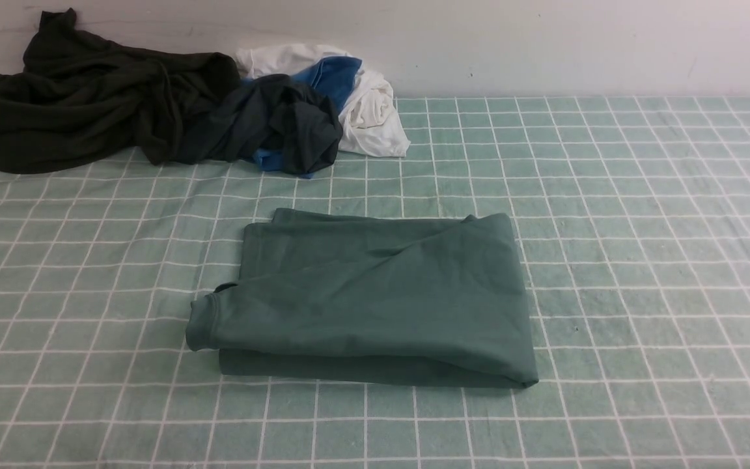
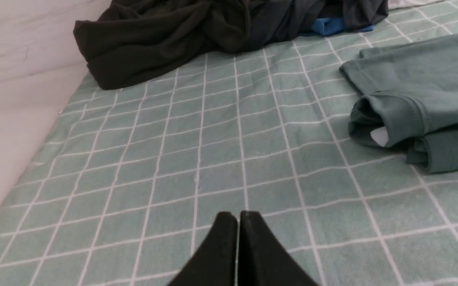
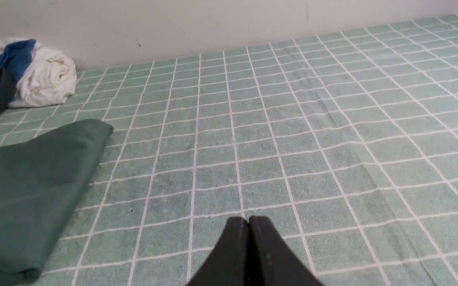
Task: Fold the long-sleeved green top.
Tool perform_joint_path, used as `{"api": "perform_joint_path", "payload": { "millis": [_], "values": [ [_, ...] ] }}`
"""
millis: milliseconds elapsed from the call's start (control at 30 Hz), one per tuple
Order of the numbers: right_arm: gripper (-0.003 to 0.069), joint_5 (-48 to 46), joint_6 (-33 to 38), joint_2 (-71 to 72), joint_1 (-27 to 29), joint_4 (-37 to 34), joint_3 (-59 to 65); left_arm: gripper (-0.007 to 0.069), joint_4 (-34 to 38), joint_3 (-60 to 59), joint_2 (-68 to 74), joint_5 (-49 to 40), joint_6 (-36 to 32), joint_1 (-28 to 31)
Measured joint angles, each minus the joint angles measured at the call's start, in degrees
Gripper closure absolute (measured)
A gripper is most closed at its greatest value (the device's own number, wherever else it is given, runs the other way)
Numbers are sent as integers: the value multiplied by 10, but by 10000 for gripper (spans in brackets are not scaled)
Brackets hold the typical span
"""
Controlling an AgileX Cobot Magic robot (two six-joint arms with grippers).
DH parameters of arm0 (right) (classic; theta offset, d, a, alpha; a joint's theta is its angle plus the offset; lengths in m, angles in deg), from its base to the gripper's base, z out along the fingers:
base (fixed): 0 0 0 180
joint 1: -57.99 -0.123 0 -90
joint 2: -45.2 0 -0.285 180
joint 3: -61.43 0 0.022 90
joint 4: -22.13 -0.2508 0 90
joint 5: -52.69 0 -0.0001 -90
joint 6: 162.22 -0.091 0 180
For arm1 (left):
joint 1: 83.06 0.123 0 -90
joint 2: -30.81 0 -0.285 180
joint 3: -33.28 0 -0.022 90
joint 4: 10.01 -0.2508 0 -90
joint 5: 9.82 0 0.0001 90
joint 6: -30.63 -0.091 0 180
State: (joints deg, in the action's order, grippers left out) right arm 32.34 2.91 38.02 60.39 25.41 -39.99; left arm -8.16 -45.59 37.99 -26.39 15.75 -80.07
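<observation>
**Front view: green top lies folded mid-table, both grippers clear of it**

The green long-sleeved top (image 1: 375, 296) lies folded into a thick, roughly rectangular stack in the middle of the checked tablecloth (image 1: 642, 260). Its layers sit one on another, with a cuffed edge rolled out at the stack's near-left corner and a smooth fold running along the right side. In the left wrist view a small white patch shows inside that rolled cuff.

Neither arm reaches into the front view, so the top lies on its own there, touched by nothing. The left gripper (image 2: 238, 218) hangs over bare cloth with its two black fingers pressed together, holding nothing; the top lies well apart from it, off toward the robot's right and further forward. The right gripper (image 3: 248, 222) is likewise pressed together and empty over bare cloth, with the top's folded right side lying apart from it toward the robot's left.

Beyond the top, along the wall at the far left of the table, sits a heap of other clothes: a very dark olive-black garment (image 1: 88, 104) furthest left, a dark grey-and-blue garment (image 1: 284, 124) beside it, and a white garment (image 1: 372, 111) touching that one's right side. All three lie well apart from the folded top.
</observation>
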Motion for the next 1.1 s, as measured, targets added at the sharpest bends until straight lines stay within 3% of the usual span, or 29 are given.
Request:
{"api": "perform_joint_path", "payload": {
  "millis": [167, 467, 1100],
  "values": [
    [673, 0, 0, 0, 0, 0, 0, 627, -5, 2, 0, -17, 21, 0],
    [673, 0, 0, 0, 0, 0, 0, 627, -6, 4, 0, -29, 117, 0],
    [673, 0, 1, 0, 0, 0, 0, 627, -6, 4, 0, -29, 128, 0]
  ]
}}
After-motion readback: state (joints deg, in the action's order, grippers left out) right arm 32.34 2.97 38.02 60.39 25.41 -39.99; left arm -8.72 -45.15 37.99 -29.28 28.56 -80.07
